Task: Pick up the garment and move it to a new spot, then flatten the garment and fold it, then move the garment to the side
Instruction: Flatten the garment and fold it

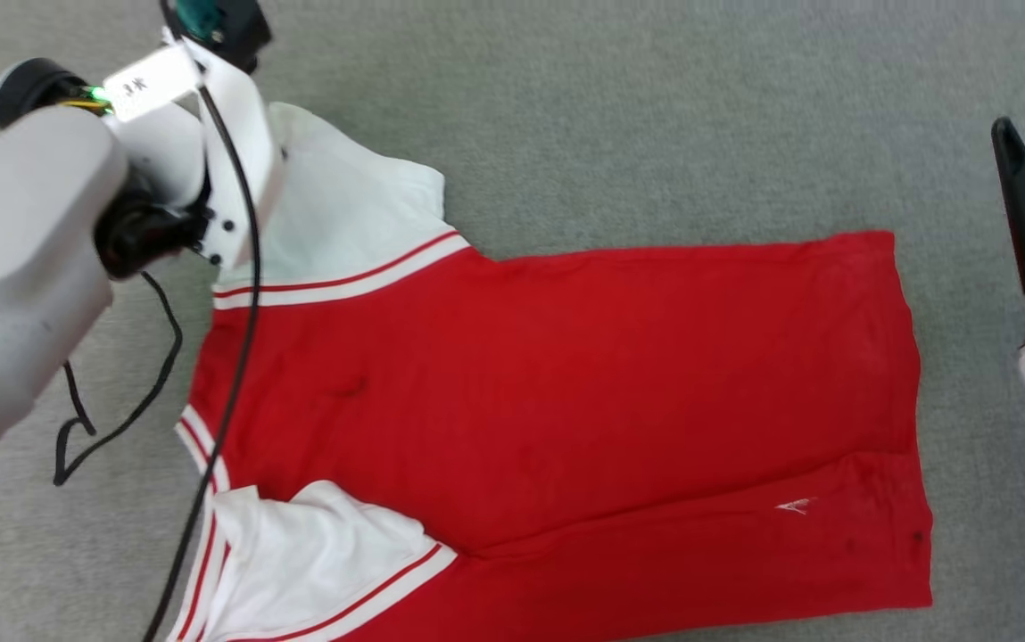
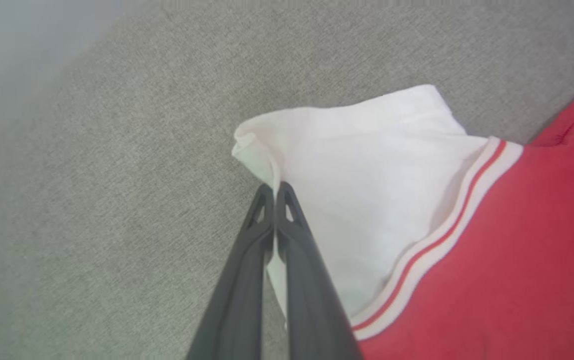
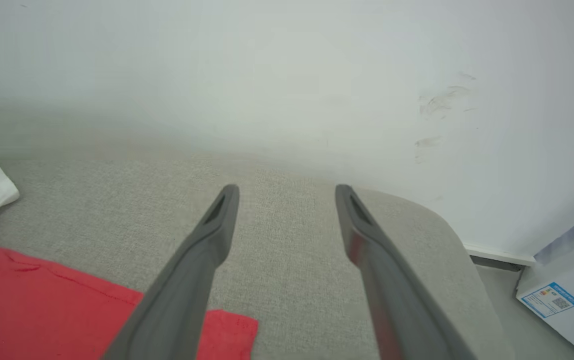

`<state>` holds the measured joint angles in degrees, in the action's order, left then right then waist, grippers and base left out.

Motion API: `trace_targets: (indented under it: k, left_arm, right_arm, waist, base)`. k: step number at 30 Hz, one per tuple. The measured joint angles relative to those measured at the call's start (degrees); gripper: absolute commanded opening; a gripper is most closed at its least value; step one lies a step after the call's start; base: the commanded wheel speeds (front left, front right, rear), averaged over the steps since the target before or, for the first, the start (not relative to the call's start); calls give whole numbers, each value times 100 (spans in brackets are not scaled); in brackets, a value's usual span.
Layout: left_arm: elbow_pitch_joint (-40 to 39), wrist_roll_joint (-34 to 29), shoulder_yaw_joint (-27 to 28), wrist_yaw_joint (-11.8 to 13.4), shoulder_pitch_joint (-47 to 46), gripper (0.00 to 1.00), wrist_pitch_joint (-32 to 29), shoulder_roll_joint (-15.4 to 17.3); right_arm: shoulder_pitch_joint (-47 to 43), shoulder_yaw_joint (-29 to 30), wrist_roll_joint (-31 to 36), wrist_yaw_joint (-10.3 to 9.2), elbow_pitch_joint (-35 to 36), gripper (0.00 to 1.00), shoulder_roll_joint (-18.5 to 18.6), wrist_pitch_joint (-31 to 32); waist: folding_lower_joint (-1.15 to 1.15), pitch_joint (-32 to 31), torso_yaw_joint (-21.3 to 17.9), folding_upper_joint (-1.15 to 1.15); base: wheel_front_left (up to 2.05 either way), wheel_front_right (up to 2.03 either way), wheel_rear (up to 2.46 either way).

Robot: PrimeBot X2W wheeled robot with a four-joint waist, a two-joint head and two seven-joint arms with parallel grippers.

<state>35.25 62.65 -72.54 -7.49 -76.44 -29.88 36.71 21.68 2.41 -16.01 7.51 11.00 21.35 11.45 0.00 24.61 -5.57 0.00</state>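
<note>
White sleeve [image 2: 366,175] clamped in left gripper [image 2: 276,192]
Red garment [image 1: 566,383] on grey weave [image 1: 655,107] — right gripper [image 3: 287,192], 3 o'clock, agape, empty

The head camera looked down on the garment [image 1: 566,401]. The left wrist camera sat close to its sleeve [image 2: 366,200]; the right faced a wall [image 3: 287,60] past its corner [image 3: 237,330].

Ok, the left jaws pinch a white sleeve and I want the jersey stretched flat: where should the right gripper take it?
Likely the jersey's hem corner nearest the right gripper, on the same edge as the sleeve the left gripper pinches. Come from the bare grey cushion beyond the hem, jaws low: that corner lies flat with two free edges.
</note>
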Motion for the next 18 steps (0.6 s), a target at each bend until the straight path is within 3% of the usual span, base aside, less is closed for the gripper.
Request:
trace_targets:
  k: [10,18]
  left_arm:
    - [-486,-378,-66,0,225,0,606,-134]
    - [-750,-469,-79,0,155,0,877,-258]
  right_arm:
    - [545,-891,-1394,0,-733,100,1480,3159]
    - [1007,-1466,-1930,1,-1404,100,1828,4384]
  waist:
    - [-1,-407,413,0]
    - [-1,-355,710,0]
  base:
    - [0,0,0]
    - [0,0,0]
